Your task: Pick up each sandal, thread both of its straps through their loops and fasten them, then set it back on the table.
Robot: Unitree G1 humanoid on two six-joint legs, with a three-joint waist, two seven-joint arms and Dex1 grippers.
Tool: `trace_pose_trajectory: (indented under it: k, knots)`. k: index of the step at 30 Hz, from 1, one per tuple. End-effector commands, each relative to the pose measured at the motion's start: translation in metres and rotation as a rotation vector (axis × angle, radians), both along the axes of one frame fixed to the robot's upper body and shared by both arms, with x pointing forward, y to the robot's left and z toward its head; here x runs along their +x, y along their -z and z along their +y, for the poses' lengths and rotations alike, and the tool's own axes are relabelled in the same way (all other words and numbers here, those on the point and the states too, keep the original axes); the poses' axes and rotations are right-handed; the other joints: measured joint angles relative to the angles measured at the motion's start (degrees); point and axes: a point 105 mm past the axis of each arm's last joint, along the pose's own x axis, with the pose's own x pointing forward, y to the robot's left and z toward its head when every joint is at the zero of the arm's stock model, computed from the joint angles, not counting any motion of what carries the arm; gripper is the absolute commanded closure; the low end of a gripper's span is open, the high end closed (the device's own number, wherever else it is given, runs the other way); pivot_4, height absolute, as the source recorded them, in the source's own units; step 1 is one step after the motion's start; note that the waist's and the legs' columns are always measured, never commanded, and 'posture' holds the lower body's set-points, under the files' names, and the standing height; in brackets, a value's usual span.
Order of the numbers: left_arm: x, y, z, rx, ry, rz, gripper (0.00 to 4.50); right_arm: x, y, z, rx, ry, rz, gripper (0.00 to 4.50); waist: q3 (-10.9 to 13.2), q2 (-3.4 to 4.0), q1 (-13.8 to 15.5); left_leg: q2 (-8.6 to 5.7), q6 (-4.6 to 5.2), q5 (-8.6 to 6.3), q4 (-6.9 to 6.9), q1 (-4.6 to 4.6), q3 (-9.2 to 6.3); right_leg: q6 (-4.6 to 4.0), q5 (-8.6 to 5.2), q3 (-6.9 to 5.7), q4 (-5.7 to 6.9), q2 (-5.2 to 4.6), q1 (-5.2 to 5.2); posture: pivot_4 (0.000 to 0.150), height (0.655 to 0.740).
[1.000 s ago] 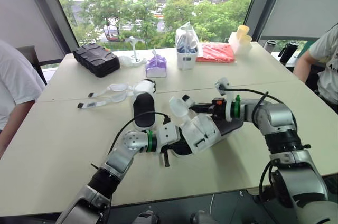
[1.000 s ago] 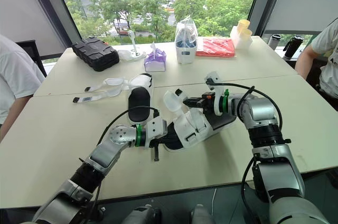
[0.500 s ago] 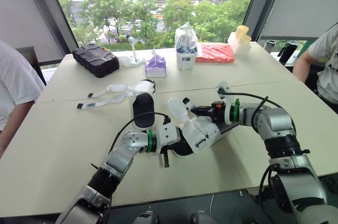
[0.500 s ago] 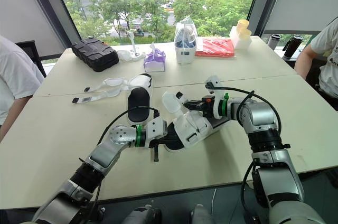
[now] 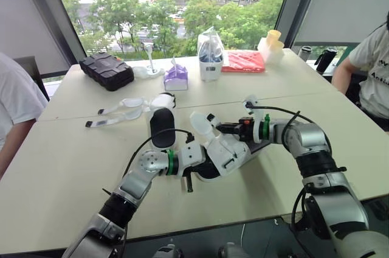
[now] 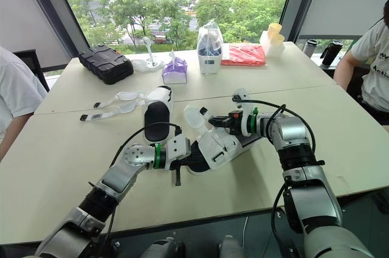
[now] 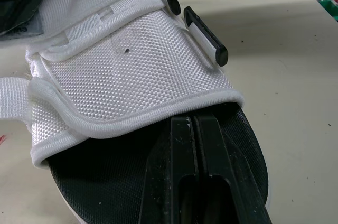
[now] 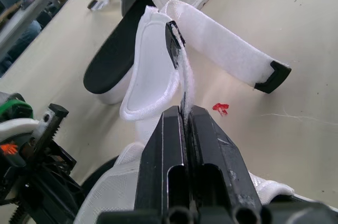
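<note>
One white sandal with a black insole [image 5: 230,152] is held just above the table between both arms. My left gripper [image 5: 196,165] is shut on its front edge, the black fingers [image 7: 198,182] clamped over the insole under the white mesh upper [image 7: 132,76]. A black loop [image 7: 206,36] sits at the upper's side. My right gripper [image 5: 222,128] is shut on one white strap [image 8: 185,84], pulling it upright. Its other strap, with a black tip [image 8: 272,76], hangs loose. The second sandal [image 5: 161,125] lies on the table behind, its straps [image 5: 115,115] spread out unfastened.
At the far side stand a black case [image 5: 109,69], a purple tissue pack [image 5: 177,76], a clear bag [image 5: 209,55], a red packet [image 5: 243,61] and yellow cups [image 5: 272,45]. One person sits at the left edge [image 5: 15,106], another at the right [image 5: 368,72].
The camera has shifted slightly. Both grippers keep their hold; the right one has edged a little toward the sandal with the strap.
</note>
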Motion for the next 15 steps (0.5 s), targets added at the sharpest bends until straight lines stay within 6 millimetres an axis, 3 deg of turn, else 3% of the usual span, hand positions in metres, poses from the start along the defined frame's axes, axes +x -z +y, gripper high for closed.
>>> trace_pose_trajectory:
  k: [1, 2, 3, 4, 11, 15]
  knots:
    - [-0.006, 0.013, 0.001, 0.036, 0.004, 0.031, 4.5, -0.001, 0.022, 0.0, -0.096, 0.002, 0.039, 4.47, -0.2, -0.02, -0.1, 0.0, 0.0, 0.0, 0.0, 0.01, 0.0, 0.0, 0.0, 0.0, 0.0, 0.0, 0.01, 0.15, 0.74]
    - [-0.006, 0.012, 0.001, 0.036, 0.003, 0.03, 4.5, -0.001, 0.025, 0.0, -0.114, 0.001, 0.038, 4.47, -0.2, -0.02, -0.1, 0.01, 0.0, 0.0, 0.0, 0.03, 0.0, 0.0, 0.0, 0.0, 0.0, 0.01, 0.03, 0.15, 0.74]
    - [-0.006, 0.012, 0.001, 0.034, 0.002, 0.03, 4.5, -0.001, 0.027, -0.001, -0.133, -0.004, 0.034, 3.88, -0.3, -0.03, -0.1, 0.02, 0.0, 0.0, 0.0, 0.05, -0.01, 0.0, 0.0, -0.01, 0.0, 0.01, 0.07, 0.15, 0.74]
    - [-0.006, 0.012, 0.0, 0.031, 0.001, 0.03, 4.5, -0.001, 0.028, -0.001, -0.147, -0.014, 0.027, 3.59, -0.3, -0.01, 0.0, 0.02, 0.0, 0.0, 0.0, 0.06, -0.02, 0.0, 0.0, -0.01, -0.01, 0.02, 0.08, 0.15, 0.74]
    - [-0.005, 0.012, 0.0, 0.032, 0.002, 0.029, 4.5, 0.013, 0.016, -0.002, -0.269, -0.033, -0.137, 0.05, -0.3, -0.01, 0.1, 0.0, -0.01, -0.01, -0.01, 0.0, -0.02, 0.0, 0.0, -0.02, -0.03, 0.01, 0.02, 0.15, 0.74]
    - [-0.005, 0.011, 0.0, 0.03, 0.002, 0.031, 4.5, 0.026, 0.01, -0.002, -0.299, -0.019, -0.169, 0.05, -0.3, -0.01, 0.1, 0.0, -0.01, -0.01, -0.02, 0.01, -0.02, 0.0, 0.0, -0.02, -0.02, 0.03, 0.01, 0.15, 0.74]
